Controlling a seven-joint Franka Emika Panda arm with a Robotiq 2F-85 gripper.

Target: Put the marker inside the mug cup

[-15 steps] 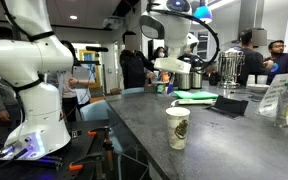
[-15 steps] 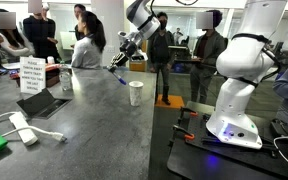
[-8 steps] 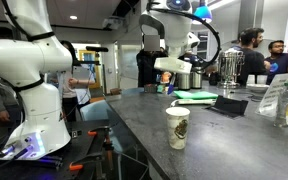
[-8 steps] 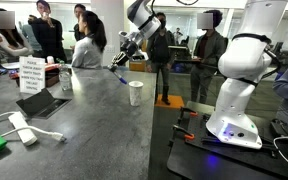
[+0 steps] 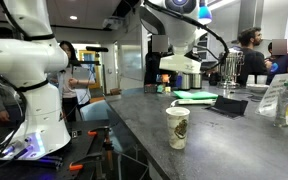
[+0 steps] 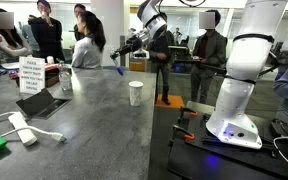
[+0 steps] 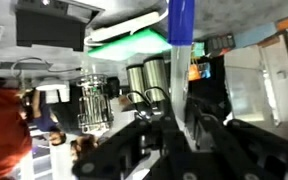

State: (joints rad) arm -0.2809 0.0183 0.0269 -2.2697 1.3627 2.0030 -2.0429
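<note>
The tall cream-white cup [image 5: 177, 127] with a dark emblem stands upright on the grey table; it also shows in an exterior view [image 6: 135, 93]. My gripper [image 6: 130, 48] hangs in the air behind and above the cup, apart from it. It is shut on the marker [image 7: 178, 75], a white barrel with a blue cap. The marker's blue end [image 6: 119, 69] points down toward the table. In the wrist view the gripper [image 7: 174, 135] has its dark fingers on either side of the barrel. In an exterior view the gripper [image 5: 178, 66] is far past the cup.
Shiny steel urns [image 5: 229, 66] stand at the table's far end, also in the wrist view [image 7: 147, 80]. A green pad [image 5: 196, 97], a dark tablet [image 6: 44, 102], a sign [image 6: 30, 75] and a white adapter [image 6: 22, 128] lie on the table. People stand behind. The table edge [image 6: 152, 130] runs near the cup.
The arm has swung a little sideways with the marker still held; the marker's blue end sits slightly higher. The cup has not moved.
</note>
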